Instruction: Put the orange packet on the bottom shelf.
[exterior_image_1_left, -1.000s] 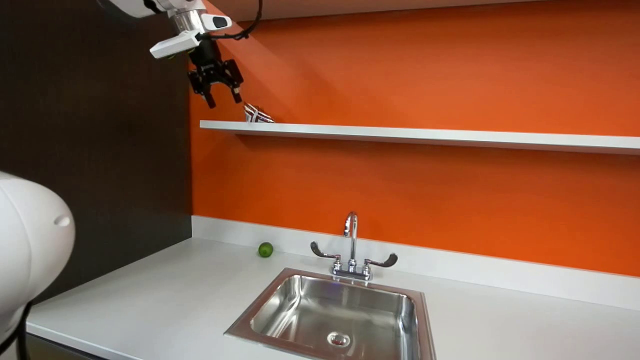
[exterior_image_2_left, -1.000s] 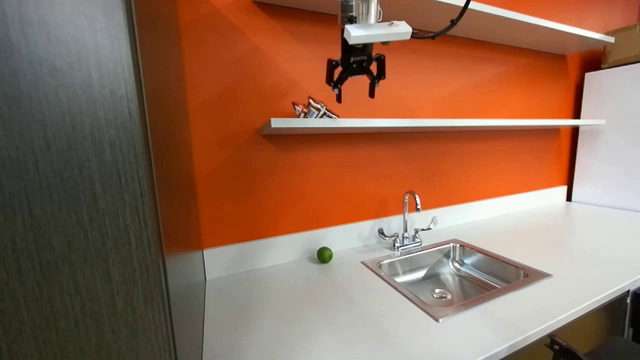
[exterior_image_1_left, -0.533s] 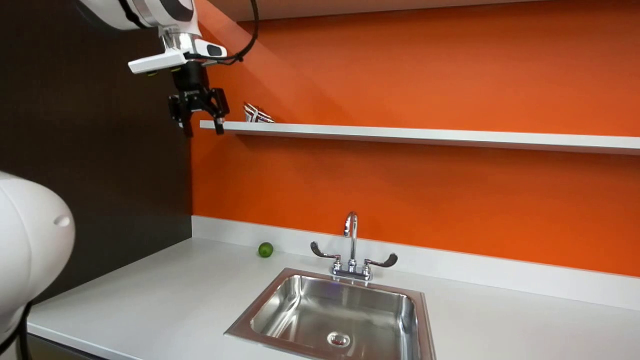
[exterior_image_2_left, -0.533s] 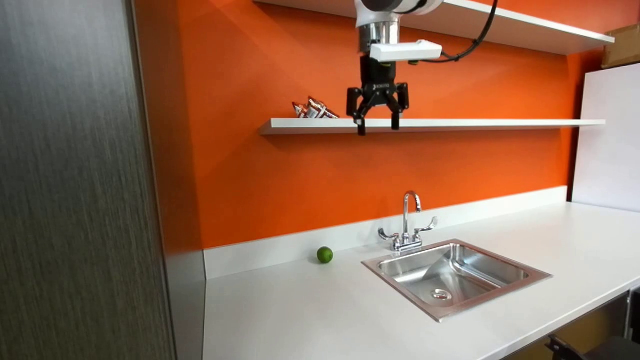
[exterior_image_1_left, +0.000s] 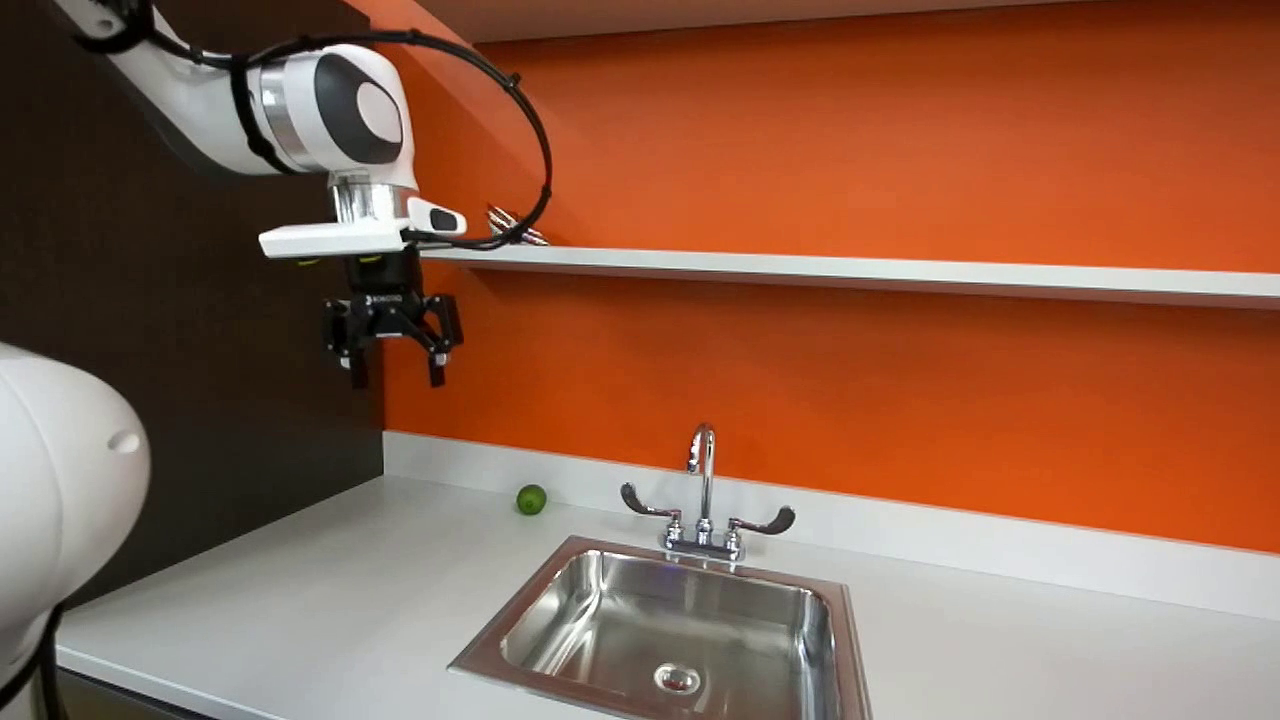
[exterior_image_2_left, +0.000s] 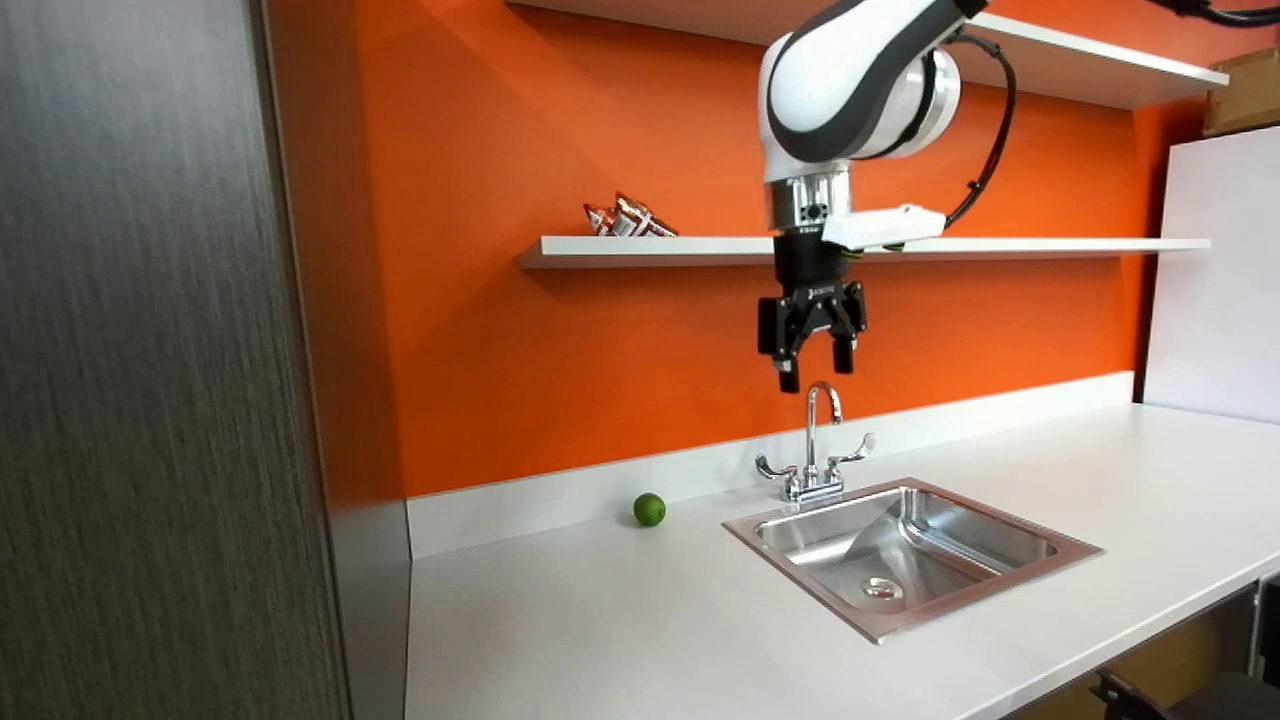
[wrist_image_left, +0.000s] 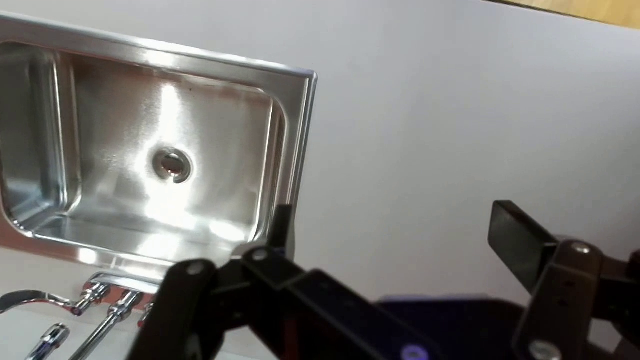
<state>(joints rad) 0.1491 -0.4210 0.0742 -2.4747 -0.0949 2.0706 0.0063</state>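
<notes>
The orange packet (exterior_image_1_left: 503, 222) lies on the bottom shelf (exterior_image_1_left: 850, 266) near its left end. In this exterior view a black arm cable crosses in front of it. The packet (exterior_image_2_left: 634, 217) also shows on the shelf (exterior_image_2_left: 690, 247) in an exterior view, crinkled orange-red with white markings. My gripper (exterior_image_1_left: 398, 376) points down, open and empty, below the shelf's level and apart from the packet. It shows (exterior_image_2_left: 816, 372) in an exterior view above the faucet in the picture. In the wrist view the open fingers (wrist_image_left: 393, 220) have only countertop between them; packet and shelf are out of that view.
A steel sink (exterior_image_1_left: 555, 650) with a faucet (exterior_image_1_left: 706, 490) is set in the white countertop (exterior_image_1_left: 300, 590). A green ball (exterior_image_2_left: 649, 509) lies by the backsplash. An upper shelf (exterior_image_2_left: 1080, 52) runs above. A dark panel (exterior_image_1_left: 200, 300) stands at the left.
My open gripper has moved down from beside the packet at shelf height to below the shelf, and away from the packet. The packet stays on the shelf.
</notes>
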